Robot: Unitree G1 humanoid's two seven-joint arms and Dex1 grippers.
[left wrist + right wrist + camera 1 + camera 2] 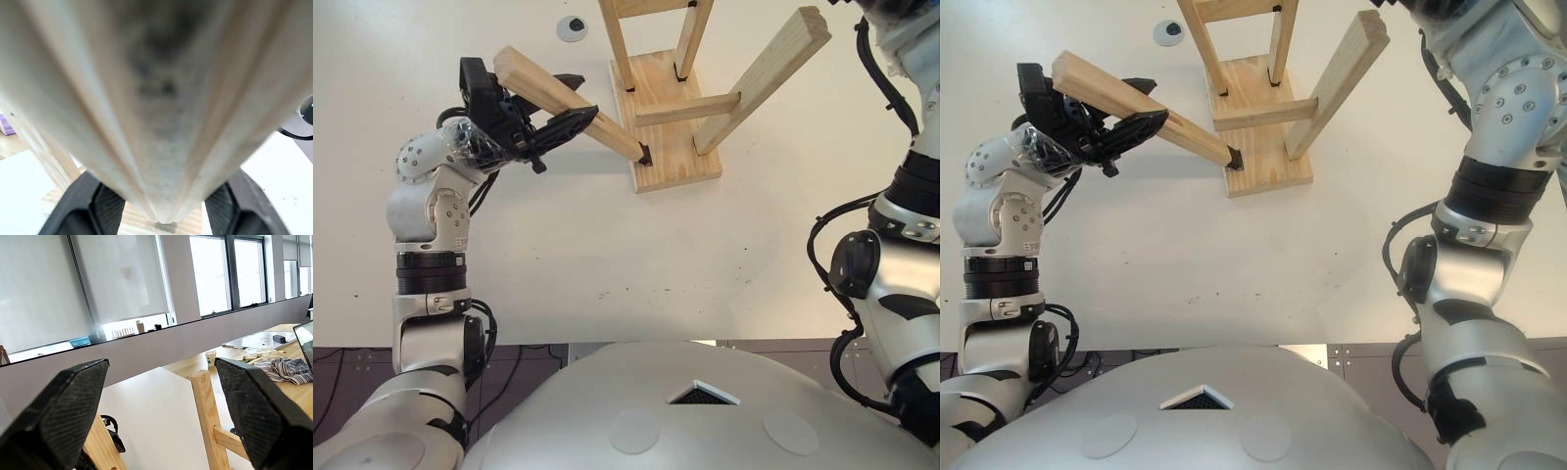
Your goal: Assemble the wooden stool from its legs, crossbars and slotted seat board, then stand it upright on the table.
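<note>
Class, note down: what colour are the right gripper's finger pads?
The right gripper's pads are black, finely textured; clearest in the right wrist view.

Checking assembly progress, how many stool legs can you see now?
4, all at the seat board: near-left leg, clamped by the left gripper; near-right leg; far-left leg; far-right leg.

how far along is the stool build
Three pale wooden legs and two crossbars stand in the slotted seat board lying on the white table. The left tool clamps the fourth leg, its end at a corner slot. Remaining: seat it, stand the stool upright.
</note>
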